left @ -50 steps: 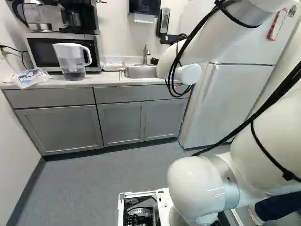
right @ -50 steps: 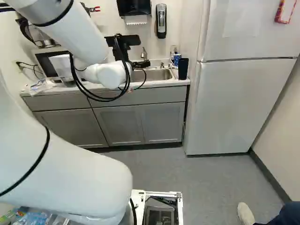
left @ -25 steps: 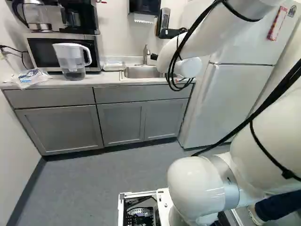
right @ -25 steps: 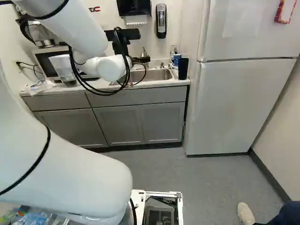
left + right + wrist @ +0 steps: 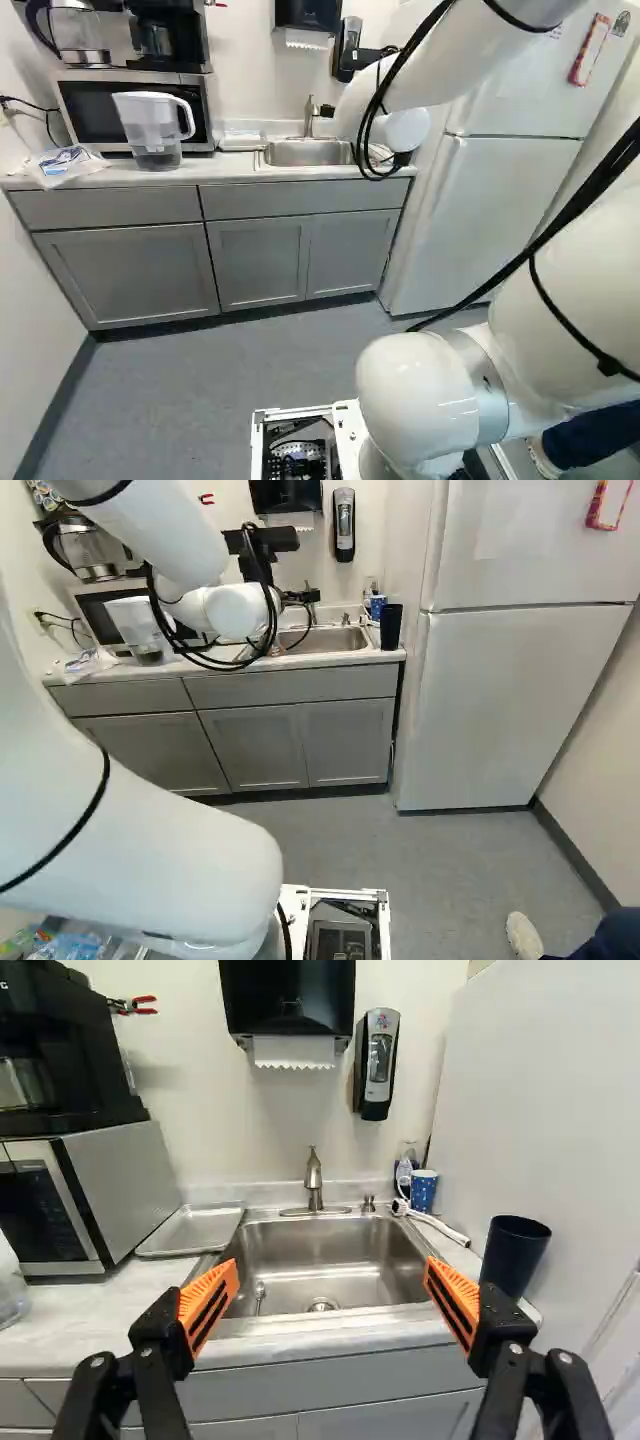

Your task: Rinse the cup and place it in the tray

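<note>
Pale counter (image 5: 110,1322), metal tray (image 5: 195,1230), tapered cup (image 5: 510,1258)

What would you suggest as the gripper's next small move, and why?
I would probably ease the open gripper sideways toward the refrigerator, to line up with the dark cup. The gap between its fingers is empty and faces the sink, while that cup, likely the one to rinse, stands outside the gap, on the refrigerator's side.
</note>
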Controlling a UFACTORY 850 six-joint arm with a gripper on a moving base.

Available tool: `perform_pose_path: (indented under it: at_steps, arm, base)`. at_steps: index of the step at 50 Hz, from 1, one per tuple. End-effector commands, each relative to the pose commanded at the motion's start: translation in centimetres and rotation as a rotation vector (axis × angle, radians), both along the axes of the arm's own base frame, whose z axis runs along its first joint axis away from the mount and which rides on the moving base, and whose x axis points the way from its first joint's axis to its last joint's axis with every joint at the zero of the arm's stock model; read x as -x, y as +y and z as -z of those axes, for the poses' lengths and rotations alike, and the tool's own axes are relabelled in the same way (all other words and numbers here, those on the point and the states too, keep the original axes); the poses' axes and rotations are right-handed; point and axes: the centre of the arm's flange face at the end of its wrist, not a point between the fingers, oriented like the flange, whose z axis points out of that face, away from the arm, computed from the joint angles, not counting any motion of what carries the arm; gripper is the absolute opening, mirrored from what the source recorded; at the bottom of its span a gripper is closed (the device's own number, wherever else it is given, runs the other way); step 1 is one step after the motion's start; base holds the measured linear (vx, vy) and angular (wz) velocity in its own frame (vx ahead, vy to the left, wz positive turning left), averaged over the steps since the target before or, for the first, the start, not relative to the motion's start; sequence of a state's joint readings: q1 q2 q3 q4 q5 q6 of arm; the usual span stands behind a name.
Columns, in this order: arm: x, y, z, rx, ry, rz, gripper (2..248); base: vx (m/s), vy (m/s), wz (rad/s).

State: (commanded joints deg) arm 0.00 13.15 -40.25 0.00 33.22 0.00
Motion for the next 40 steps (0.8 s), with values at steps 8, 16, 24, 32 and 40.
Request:
perform_pose_path:
  at_steps: [8,16,24,32,40]
  arm:
    - [-0.2,0.0,-0.7,0.0,-0.001,0.0,247]
    - [-0.5,0.0,-1.5,0.0,-0.001,0.0,247]
    - [-0.7,0.0,-2.2,0.0,-0.001,0.0,247]
    - [-0.9,0.0,-2.9,0.0,-0.001,0.0,247]
    - [-1.2,0.0,-3.7,0.0,0.0,0.0,247]
  base:
    - [0.0,0.0,0.0]
    - [0.0,0.0,0.0]
    - [0.0,0.0,0.0]
    - [0.0,0.0,0.0]
    - [0.0,0.0,0.0]
